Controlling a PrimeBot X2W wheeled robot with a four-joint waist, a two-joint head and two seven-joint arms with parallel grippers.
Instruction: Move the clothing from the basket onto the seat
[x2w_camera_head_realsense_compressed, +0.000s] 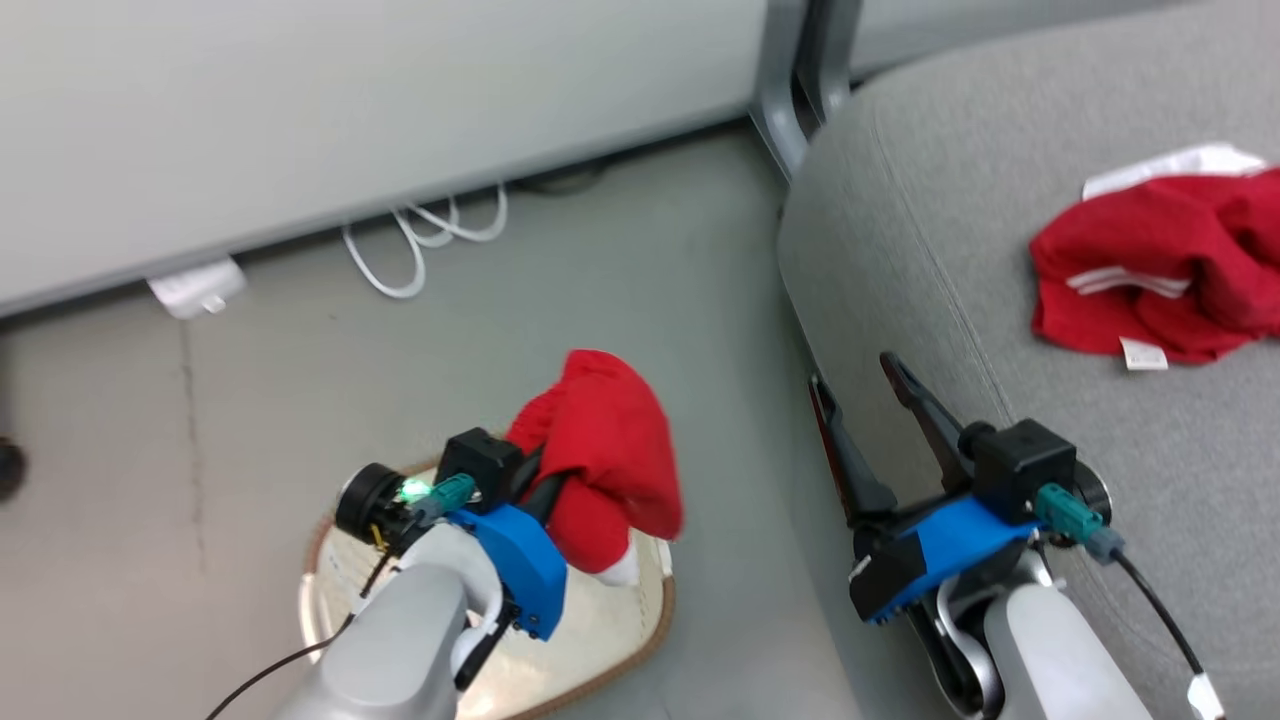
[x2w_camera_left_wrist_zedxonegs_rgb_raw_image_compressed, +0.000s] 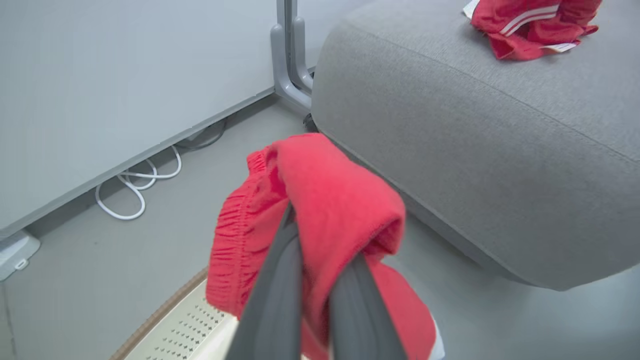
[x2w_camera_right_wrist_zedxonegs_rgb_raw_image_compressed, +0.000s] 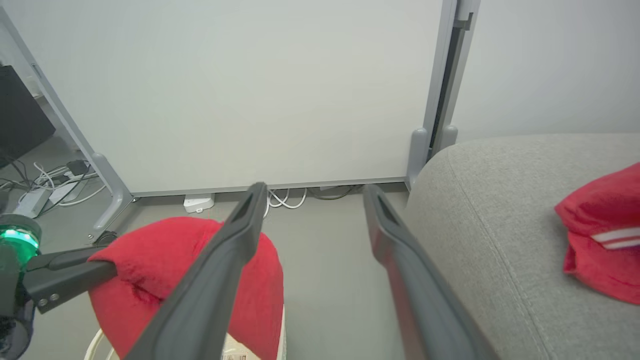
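Pinching a red garment (x2w_camera_head_realsense_compressed: 610, 440) between its two dark fingers, the left gripper (x2w_camera_left_wrist_zedxonegs_rgb_raw_image_compressed: 320, 240) was closed on the fabric. The fabric draped over both fingertips and bunched around them, with an elastic gathered band showing on one side. The garment hung above the basket (x2w_camera_head_realsense_compressed: 668, 600), and its lower end with white trim reached down toward the basket's right rim. Whether it touched the rim could not be told. The basket stood on the floor (x2w_camera_head_realsense_compressed: 250, 420), just beside the rounded left edge of the seat (x2w_camera_head_realsense_compressed: 950, 250). A second red garment (x2w_camera_head_realsense_compressed: 1170, 260) with white stripes and a small tag lay crumpled on the seat's top, well in from that edge. The right gripper (x2w_camera_head_realsense_compressed: 852, 370) hovered over the seat's left edge, fingers spread apart and holding nothing, well apart from both garments.
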